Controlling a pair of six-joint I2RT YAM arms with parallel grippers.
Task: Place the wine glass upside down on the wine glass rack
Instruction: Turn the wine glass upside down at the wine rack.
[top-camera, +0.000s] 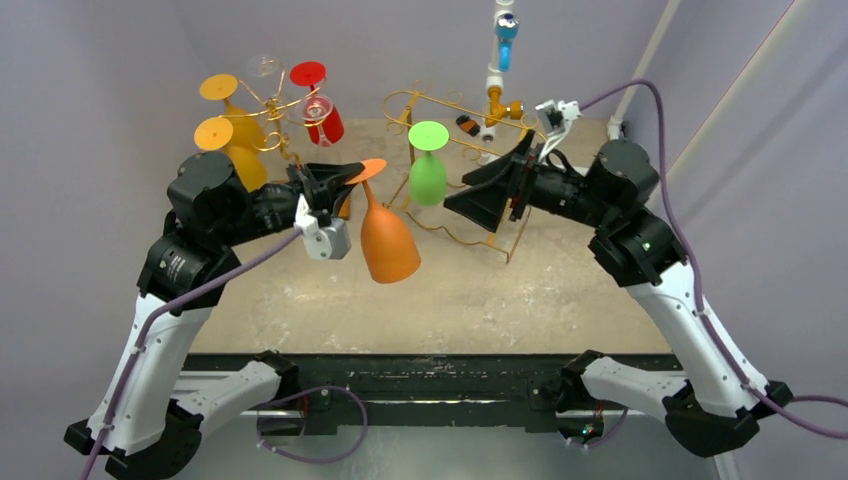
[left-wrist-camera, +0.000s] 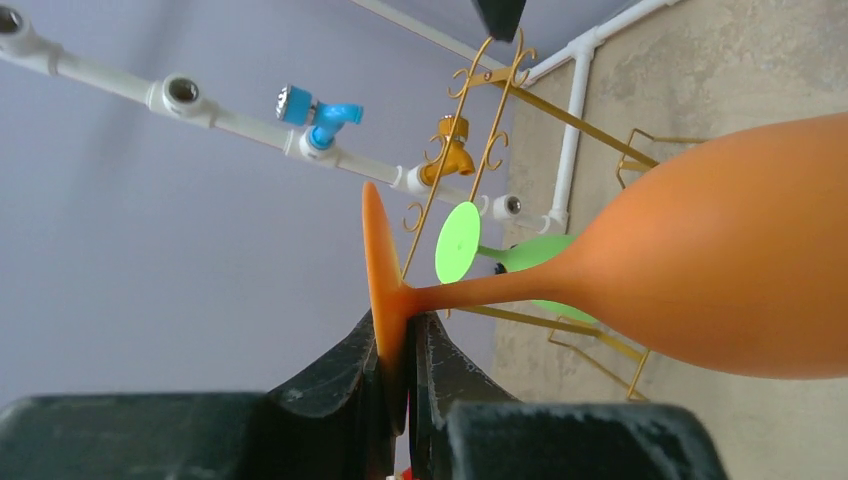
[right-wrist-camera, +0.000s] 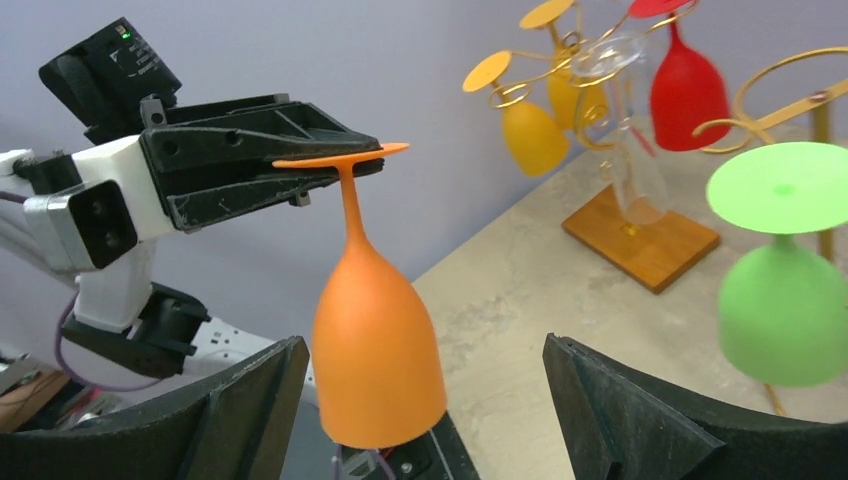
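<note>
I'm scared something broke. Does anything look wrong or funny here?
Nothing is broken or spilled. The one funny thing is the orange glass: it hangs upside down in the air, pinched only by the edge of its foot in the left gripper, not on a rack. The green glass hangs neatly on the gold rack.

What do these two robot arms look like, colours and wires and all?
The left arm and right arm have white links and bulky black joints. The left tool and right tool are black, each with two wedge-shaped fingers. A purple cable trails along each arm.
</note>
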